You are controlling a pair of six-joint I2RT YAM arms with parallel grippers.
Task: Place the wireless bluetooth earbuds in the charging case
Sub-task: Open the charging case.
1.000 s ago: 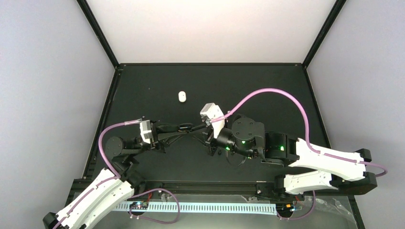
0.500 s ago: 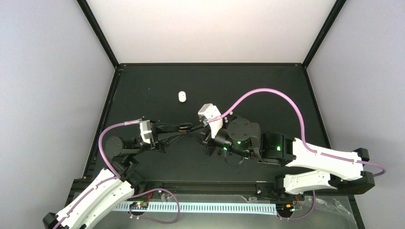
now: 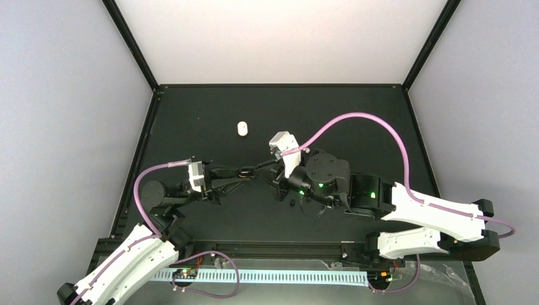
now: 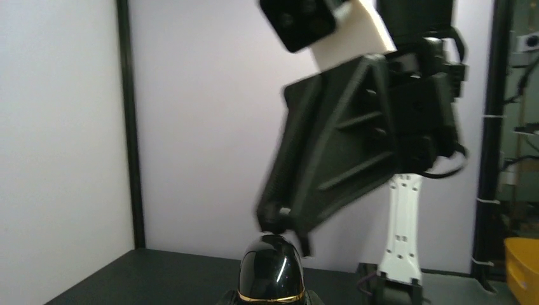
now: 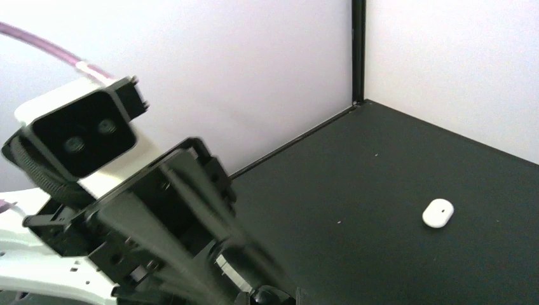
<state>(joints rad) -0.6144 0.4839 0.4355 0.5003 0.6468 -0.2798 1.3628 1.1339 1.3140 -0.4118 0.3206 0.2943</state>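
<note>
Left wrist view: left claw (image 3: 241, 171) clenched on a light, slippery gold-ringed black shell (image 4: 271, 273), best pinched by its sides; right claw (image 4: 279, 222) state untellable.

right pincer (image 4: 279, 221) blurred, tip at top of glossy black charging case (image 4: 272, 270); gold band near case base

The table (image 3: 191, 108) is matt black, and some pale dust specks show on it. The case (image 4: 271, 273) is glossy black plastic that mirrors the light, and a thin shiny gold band on it looks like metal. The white earbud (image 5: 438, 213) is smooth plastic with a slight gloss. The right gripper (image 4: 279, 223) is matt black plastic with ribbed struts. The arm shells (image 3: 432, 213) are smooth white plastic. The cable (image 5: 38, 43) has a smooth purple sleeve. The walls (image 3: 63, 127) are pale and matt.
</note>
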